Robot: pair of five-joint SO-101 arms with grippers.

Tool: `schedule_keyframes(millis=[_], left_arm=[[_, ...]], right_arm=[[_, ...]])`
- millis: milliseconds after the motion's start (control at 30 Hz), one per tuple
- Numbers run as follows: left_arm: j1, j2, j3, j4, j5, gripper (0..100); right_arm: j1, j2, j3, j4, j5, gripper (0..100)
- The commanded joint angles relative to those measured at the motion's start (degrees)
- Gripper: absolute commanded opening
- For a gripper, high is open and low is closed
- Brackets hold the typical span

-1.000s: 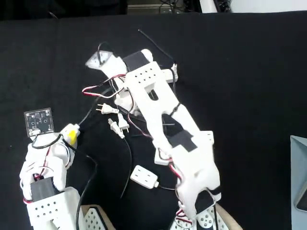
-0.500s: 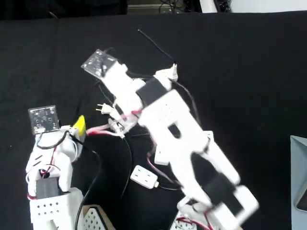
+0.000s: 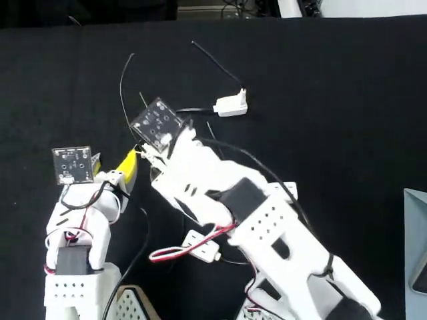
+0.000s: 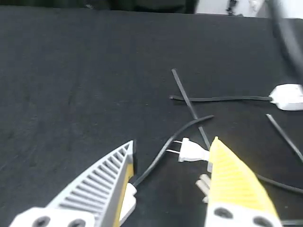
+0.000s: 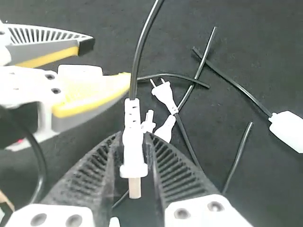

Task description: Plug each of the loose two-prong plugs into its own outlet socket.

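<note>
Over black cloth [image 5: 246, 47], ribbed right claw [image 5: 132, 137] clamped on slim white plug [image 5: 131, 118] (left claw [image 4: 173, 142] apart).

Left gripper [image 4: 173, 142] has its fingers spread wide; right gripper [image 5: 133, 142], arm stretched over beside it, is pinching a white plug [image 5: 130, 116].

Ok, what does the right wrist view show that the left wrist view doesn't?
Only the right: the right gripper shut on a white plug. Only the left: the table's far edge. Both: the open left gripper, a loose two-prong plug near its yellow finger, and a white block on a cord.
</note>
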Motion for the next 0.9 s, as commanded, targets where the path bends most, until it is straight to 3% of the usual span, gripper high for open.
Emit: schedule_keyframes(millis=[0,867], left_arm=[[3.9,-0.4,-5.7,-1.2,0.5,25],[6.0,-0.5,-10.2,-1.2,0.5,25]], right_arm=[[-2.3,-2.1,2.0,-3.3,-0.5,1.1],[-4.8,-2.1,7.3,-3.2,-0.5,1.1]])
